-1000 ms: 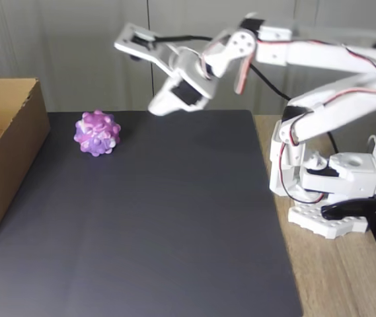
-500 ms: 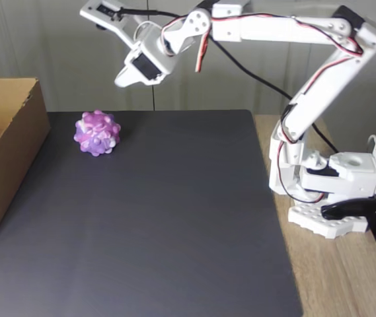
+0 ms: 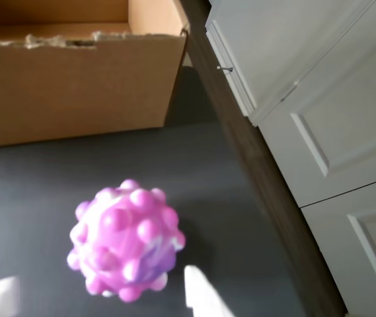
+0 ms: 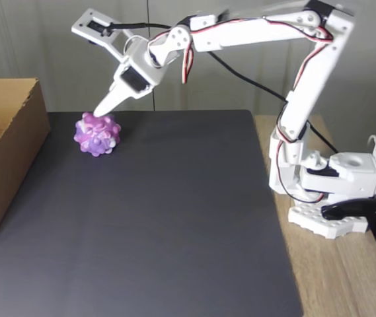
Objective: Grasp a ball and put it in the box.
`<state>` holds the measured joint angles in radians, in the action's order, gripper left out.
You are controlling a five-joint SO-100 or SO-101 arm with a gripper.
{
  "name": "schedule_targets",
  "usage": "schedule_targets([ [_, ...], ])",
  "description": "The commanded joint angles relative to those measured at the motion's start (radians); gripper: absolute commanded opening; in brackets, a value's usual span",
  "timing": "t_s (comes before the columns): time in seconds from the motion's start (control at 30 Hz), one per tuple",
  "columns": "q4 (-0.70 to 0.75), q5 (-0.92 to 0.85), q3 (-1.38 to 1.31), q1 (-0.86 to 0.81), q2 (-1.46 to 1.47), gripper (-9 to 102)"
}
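The tool [image 4: 98, 111] has dropped to the knobbly ball [image 4: 97, 134], fingers spread, gripping nothing. The round ball, with no long axis, sits just beneath. The wrist view shows it between the fingertips [image 3: 201, 294], cardboard box [image 3: 75, 86] beyond.

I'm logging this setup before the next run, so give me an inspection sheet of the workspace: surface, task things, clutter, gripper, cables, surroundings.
Surface: dark mat on a wooden table.
Ball: knobbly purple-pink ball resting on the mat, right of the box in the fixed view.
Box: open cardboard box at the mat's left edge; what shows of its inside is bare.
Clutter: nothing seen.
Gripper: gripper open, fingertips either side of the ball in the wrist view; not closed on it.
Cables: black cable and red wires along the arm.
Surroundings: white panelled cabinet doors behind the table.
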<state>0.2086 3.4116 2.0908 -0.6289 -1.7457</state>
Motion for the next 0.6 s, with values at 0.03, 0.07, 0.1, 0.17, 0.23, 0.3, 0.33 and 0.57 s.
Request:
schedule_targets([
  [0.03,-0.026,0.003,-0.106,-0.017,0.074,53],
  [0.07,-0.026,0.008,-0.124,-0.018,0.095,53],
  [0.1,-0.026,0.011,-0.137,-0.020,0.115,53],
  [0.17,-0.028,0.011,-0.166,-0.021,0.153,53],
  [0.23,-0.034,0.011,-0.184,-0.026,0.187,53],
  [0.3,-0.040,0.011,-0.206,-0.028,0.225,53],
  [0.33,-0.040,0.011,-0.219,-0.029,0.245,53],
  [0.57,-0.057,0.015,-0.291,-0.031,0.365,54],
])
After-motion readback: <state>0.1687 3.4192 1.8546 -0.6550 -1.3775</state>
